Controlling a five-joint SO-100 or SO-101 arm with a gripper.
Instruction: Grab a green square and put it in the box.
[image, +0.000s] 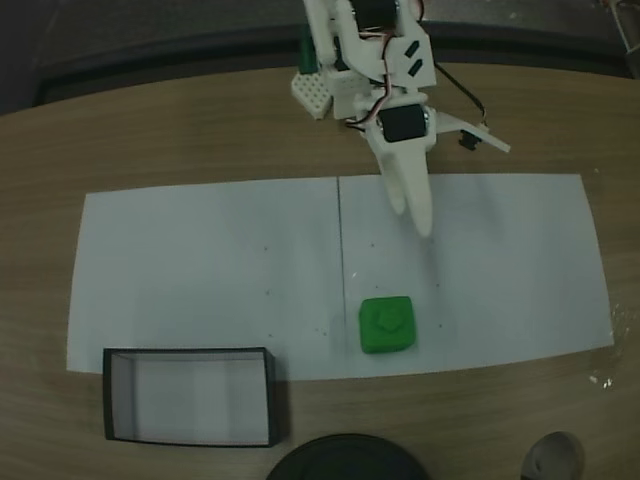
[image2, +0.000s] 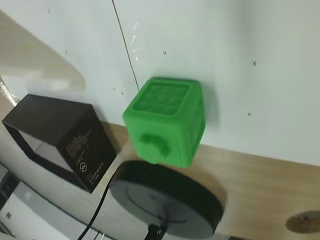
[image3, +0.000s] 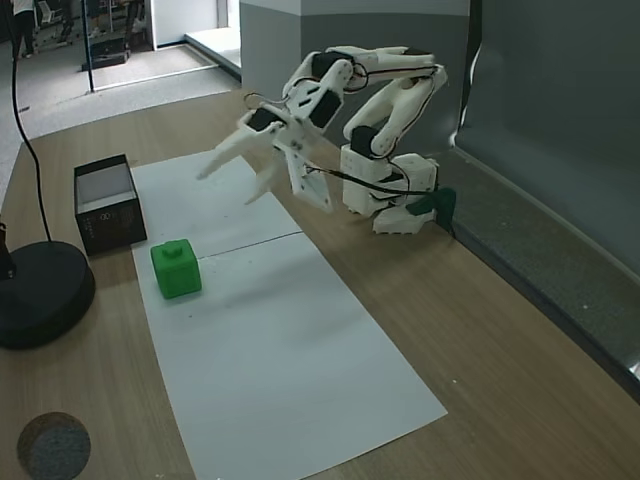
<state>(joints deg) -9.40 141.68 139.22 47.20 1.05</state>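
In a fixed view looking down, the green square (image: 386, 324) is seen resting on the white paper sheet (image: 200, 270), near the sheet's lower edge and just right of the thin line drawn across the paper. The gripper (image: 445, 185) is held above the paper, up-frame of the green square and slightly to its right, well apart from it, its jaws spread wide with nothing between them. The box (image: 190, 395) is placed left of the green square and a little below it, straddling the sheet's lower edge.

In the wrist view, the green square (image2: 167, 120) is found near the centre of the frame, so the camera is judged to be aimed roughly at it. The box (image2: 65, 140) lies to the green square's left, and a black round disc (image2: 167, 202) sits just below it on the bare wood.

In the other fixed view, the gripper (image3: 232, 178) is seen raised, open and empty, to the upper right of the green square (image3: 176, 268). The box (image3: 108, 203) stands just beyond the green square, up-frame and to the left. A forward and downward reach toward the green square is judged to be required.
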